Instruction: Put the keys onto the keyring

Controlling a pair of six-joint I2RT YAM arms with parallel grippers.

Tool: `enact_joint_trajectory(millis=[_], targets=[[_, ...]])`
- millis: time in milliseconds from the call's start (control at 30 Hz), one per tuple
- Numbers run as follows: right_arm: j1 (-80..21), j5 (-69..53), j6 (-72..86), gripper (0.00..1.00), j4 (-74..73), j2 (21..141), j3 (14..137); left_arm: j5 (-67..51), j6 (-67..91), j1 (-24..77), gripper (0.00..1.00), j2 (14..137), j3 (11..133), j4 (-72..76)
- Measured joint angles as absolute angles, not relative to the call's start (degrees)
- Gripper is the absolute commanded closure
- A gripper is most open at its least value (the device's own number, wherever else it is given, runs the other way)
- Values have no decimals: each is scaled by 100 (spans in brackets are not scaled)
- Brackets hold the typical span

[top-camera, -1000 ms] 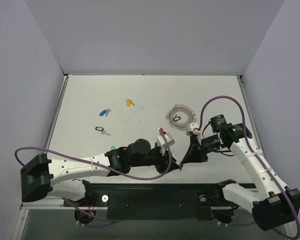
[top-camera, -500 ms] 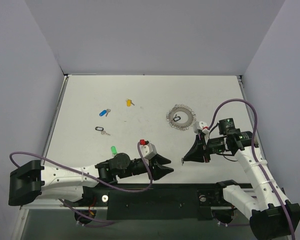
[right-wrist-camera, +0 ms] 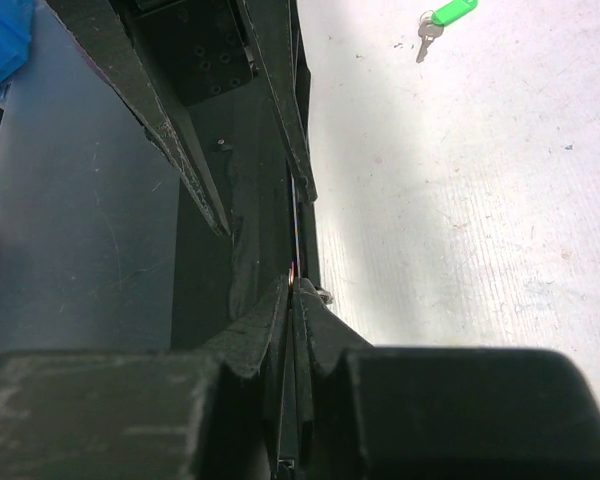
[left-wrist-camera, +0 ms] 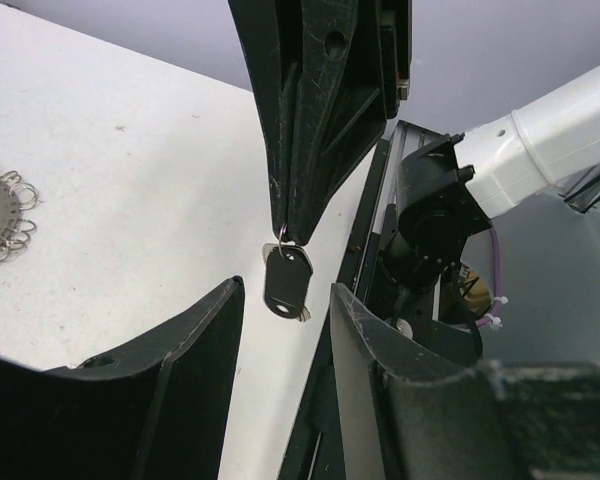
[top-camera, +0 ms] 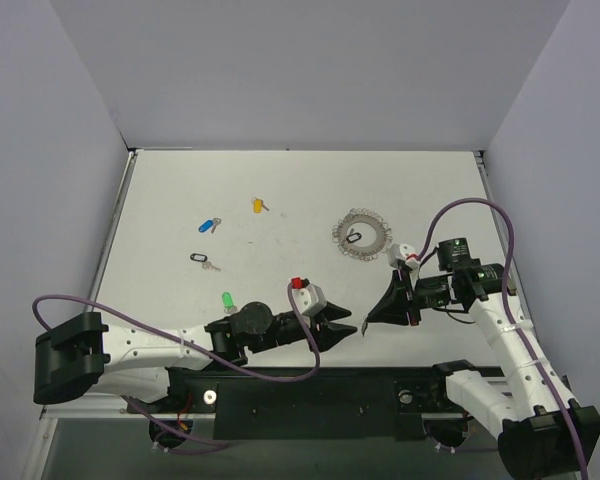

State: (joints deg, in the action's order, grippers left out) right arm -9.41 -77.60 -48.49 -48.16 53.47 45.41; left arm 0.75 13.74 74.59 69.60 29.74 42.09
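My right gripper (top-camera: pixel 366 324) is shut on a black key (left-wrist-camera: pixel 287 281), pinching the small ring at its top, so the key hangs from the closed fingertips (left-wrist-camera: pixel 292 215). My left gripper (top-camera: pixel 347 329) is open and faces it tip to tip, its fingers (left-wrist-camera: pixel 195 335) on either side just below the hanging key, not touching it. The keyring (top-camera: pixel 361 233) lies flat at the back right, its edge also visible as the lacy keyring (left-wrist-camera: pixel 2 215), with a black key (top-camera: pixel 354 239) inside it. On the table lie a blue key (top-camera: pixel 209 225), a yellow key (top-camera: pixel 258 205), a black key (top-camera: pixel 203 259) and a green key (top-camera: pixel 226 300).
The black base rail (top-camera: pixel 310 385) runs along the near table edge, right under both grippers. A purple cable (top-camera: pixel 280 360) loops from the left arm, another purple cable (top-camera: pixel 470 205) arcs over the right arm. The green key (right-wrist-camera: pixel 448 15) lies far left of the right gripper.
My left gripper let go at the right gripper's tip, opened and drew back left, then edged right again. The right arm shifted right, but its gripper held the black key nearly in place.
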Motion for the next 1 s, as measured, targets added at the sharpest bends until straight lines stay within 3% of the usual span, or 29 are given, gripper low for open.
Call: enact_joint_trajectory(millis=[400, 567, 767, 900, 1000], targets=[[-550, -7583, -4836, 100, -4783, 5345, 4541, 438, 1345, 7459, 51, 6906, 2768, 4438], [-16, -6711, -4534, 100, -4838, 5391, 4661, 668, 1452, 7459, 51, 6471, 2392, 4368], [1398, -5387, -5461, 100, -6104, 6340, 5577, 1068, 1684, 7456, 42, 5227, 1704, 4152], [2482, -4619, -6176, 100, -6775, 7181, 5981, 1424, 1938, 7452, 30, 4215, 1356, 3721], [3020, -4014, -6405, 100, -6895, 7734, 6152, 1699, 2217, 7452, 28, 3507, 1164, 3317]])
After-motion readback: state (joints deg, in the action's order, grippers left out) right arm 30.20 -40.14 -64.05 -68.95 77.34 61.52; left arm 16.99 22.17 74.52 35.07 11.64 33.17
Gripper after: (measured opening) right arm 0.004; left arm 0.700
